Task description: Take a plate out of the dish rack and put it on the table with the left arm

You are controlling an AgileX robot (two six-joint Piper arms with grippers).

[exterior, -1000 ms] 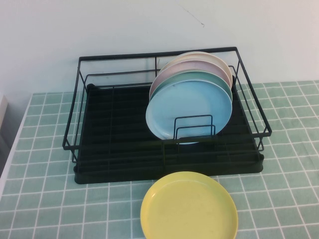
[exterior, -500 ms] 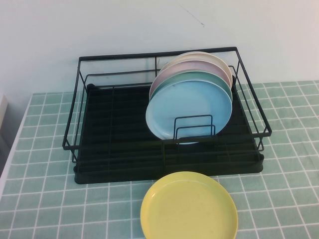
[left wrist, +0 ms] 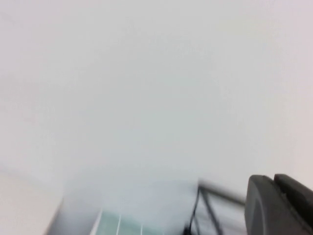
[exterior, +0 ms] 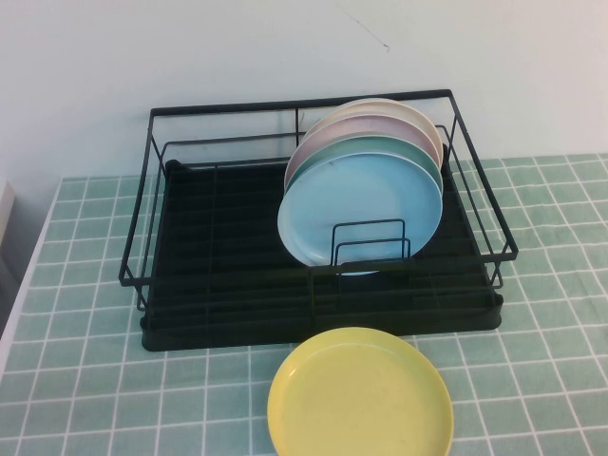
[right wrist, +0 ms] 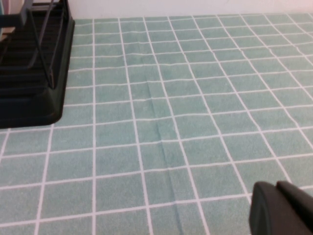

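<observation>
The light sky-blue plate [exterior: 361, 211] stands upright at the front of a row of plates in the black wire dish rack [exterior: 228, 275] on the tiled table [exterior: 85, 380]. Behind it stand a mint-green plate [exterior: 399, 147], a pink one and a cream one. Neither arm shows in the high view. My left gripper [left wrist: 273, 180] is shut and empty, facing the white wall, with a corner of the rack [left wrist: 205, 210] blurred below it. My right gripper [right wrist: 275, 187] is shut and empty, low over bare tiles, to the side of the rack's base [right wrist: 29, 93].
A yellow plate [exterior: 361, 394] lies flat on the table just in front of the rack. A white wall stands behind the rack. The table's left edge [exterior: 24, 285] is close to the rack.
</observation>
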